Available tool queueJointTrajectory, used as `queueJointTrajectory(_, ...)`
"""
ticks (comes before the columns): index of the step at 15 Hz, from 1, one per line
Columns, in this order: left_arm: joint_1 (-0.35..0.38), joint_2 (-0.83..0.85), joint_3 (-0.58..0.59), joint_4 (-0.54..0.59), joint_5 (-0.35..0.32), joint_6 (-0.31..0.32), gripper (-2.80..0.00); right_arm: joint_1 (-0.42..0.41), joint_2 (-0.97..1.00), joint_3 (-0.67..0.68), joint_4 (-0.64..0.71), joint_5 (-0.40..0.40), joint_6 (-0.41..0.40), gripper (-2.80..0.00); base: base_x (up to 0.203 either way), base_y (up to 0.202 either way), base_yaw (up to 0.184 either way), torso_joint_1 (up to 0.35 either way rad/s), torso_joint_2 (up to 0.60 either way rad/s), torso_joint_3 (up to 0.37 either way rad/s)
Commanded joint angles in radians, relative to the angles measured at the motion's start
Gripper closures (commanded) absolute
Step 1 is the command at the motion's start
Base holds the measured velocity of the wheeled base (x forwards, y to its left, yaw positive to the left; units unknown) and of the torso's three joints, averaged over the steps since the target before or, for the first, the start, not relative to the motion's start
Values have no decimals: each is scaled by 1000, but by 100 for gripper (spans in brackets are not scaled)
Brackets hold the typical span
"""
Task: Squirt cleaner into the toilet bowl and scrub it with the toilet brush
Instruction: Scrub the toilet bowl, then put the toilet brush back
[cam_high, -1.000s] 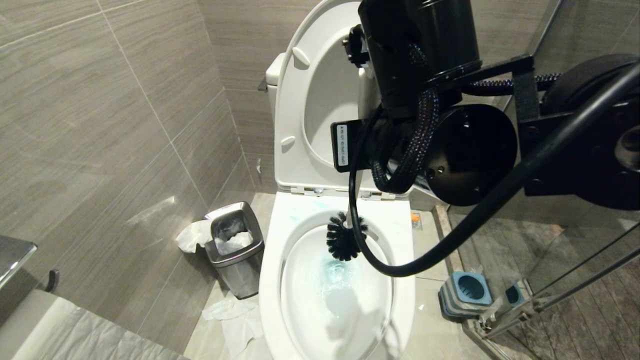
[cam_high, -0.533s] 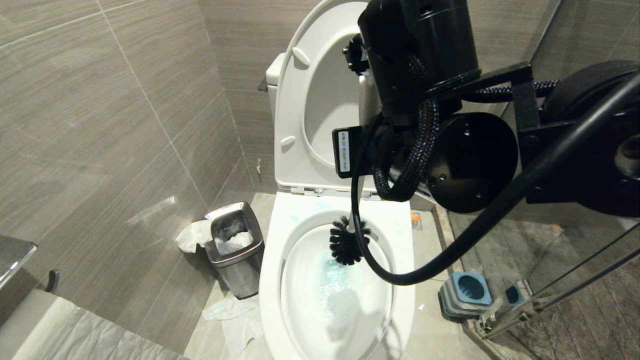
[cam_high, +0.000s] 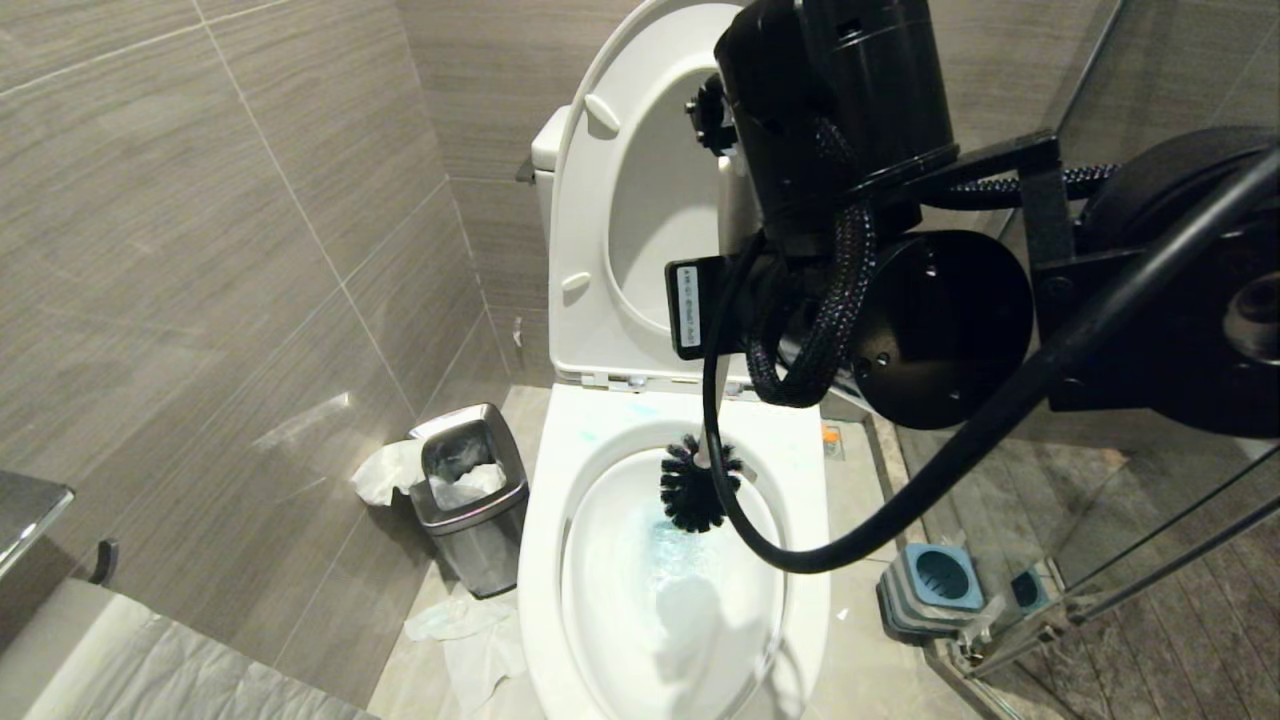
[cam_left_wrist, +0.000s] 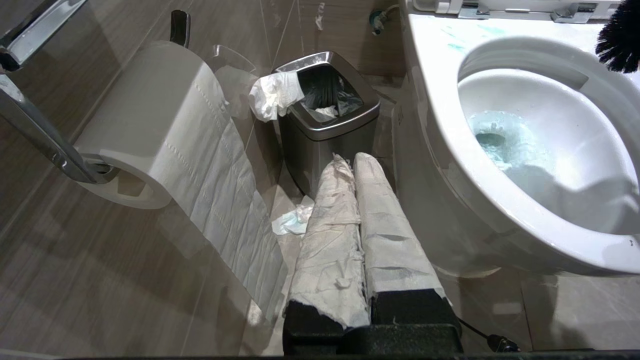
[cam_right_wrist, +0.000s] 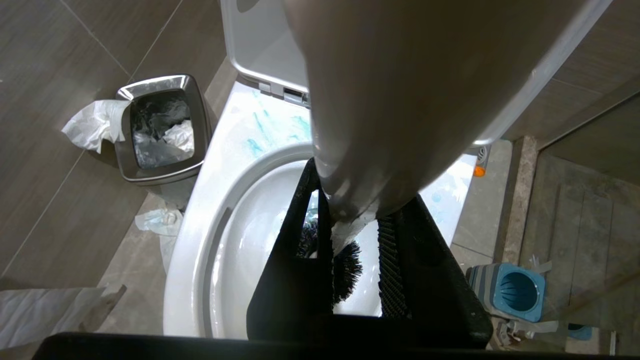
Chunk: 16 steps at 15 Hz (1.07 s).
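My right hand (cam_right_wrist: 350, 235) is clamped on the slim whitish-handled toilet brush (cam_high: 697, 490). Its black bristles have crept slightly away from the back rim of the glossy white ceramic toilet bowl (cam_high: 560, 500), above the turquoise-tinted cleaner water (cam_high: 672, 545) — scrubbing barely advancing. My paper-wrapped left hand (cam_left_wrist: 356, 165) hangs shut beside the bowl.

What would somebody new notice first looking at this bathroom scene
The right gripper, clamped on the toilet brush, whose black bristle head hangs just inside the back rim of the open toilet bowl above turquoise-tinted water. Left of the bowl stands a steel waste bin with tissue spilling out.
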Motion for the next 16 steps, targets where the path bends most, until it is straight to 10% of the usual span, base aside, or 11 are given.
queueJointTrajectory(1, 0, 2, 2, 0, 0, 0, 0, -1, 1, 3, 1, -4, 12, 0, 0, 0, 0, 0, 0, 0)
queueJointTrajectory(16, 0, 2, 2, 0, 0, 0, 0, -353, -256, 293, -2, 56, 23, 0, 0, 0, 0, 0, 0, 0)
